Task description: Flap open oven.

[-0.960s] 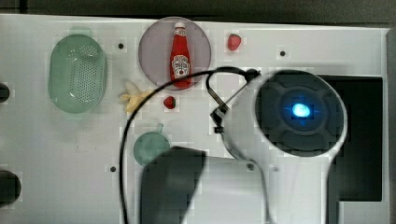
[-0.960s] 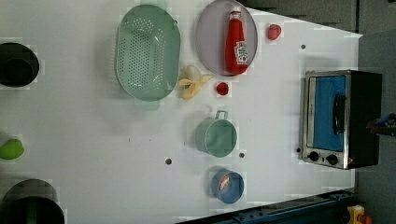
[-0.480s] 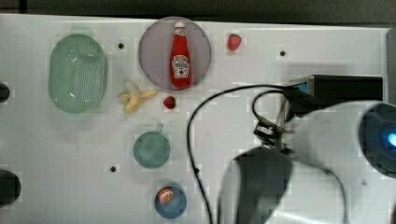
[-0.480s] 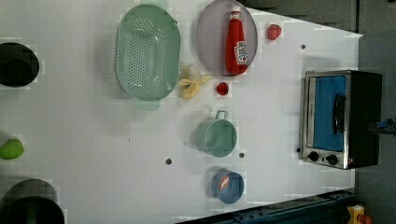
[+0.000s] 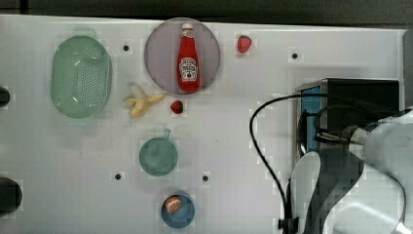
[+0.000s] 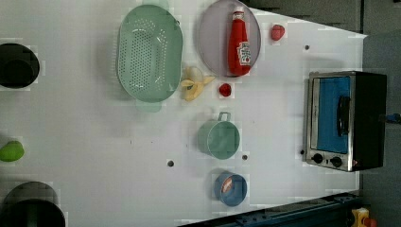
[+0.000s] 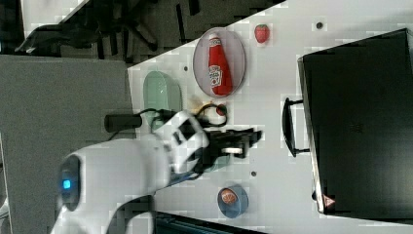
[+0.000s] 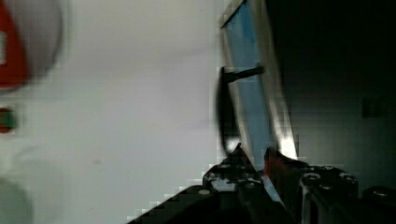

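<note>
The oven (image 6: 369,118) stands at the left view's right, with its blue glass door (image 6: 331,113) flat against the silver frame and black knobs (image 6: 326,160) beside it. In the right view its black top (image 7: 360,122) is plain and the bar handle (image 7: 286,127) stands off the front. My gripper (image 7: 257,135) reaches toward that handle and stops a short way from it. The wrist view has the handle (image 8: 223,112) just ahead of my gripper (image 8: 255,156), whose fingers (image 8: 238,154) stand open with a narrow gap and hold nothing. In the top view my arm (image 5: 370,165) covers the oven's (image 5: 360,92) front.
A ketchup bottle (image 5: 188,58) lies on a grey plate (image 5: 158,53), with a strawberry (image 5: 244,44) near it. A green colander (image 5: 80,75), banana (image 5: 141,101), teal cup (image 5: 158,156) and blue bowl (image 5: 178,209) lie at the top view's left and middle. A black cable (image 5: 255,141) loops beside the oven.
My arm has swung from over the middle of the table to the top view's right and now sits at the oven's front. The oven door has not moved.
</note>
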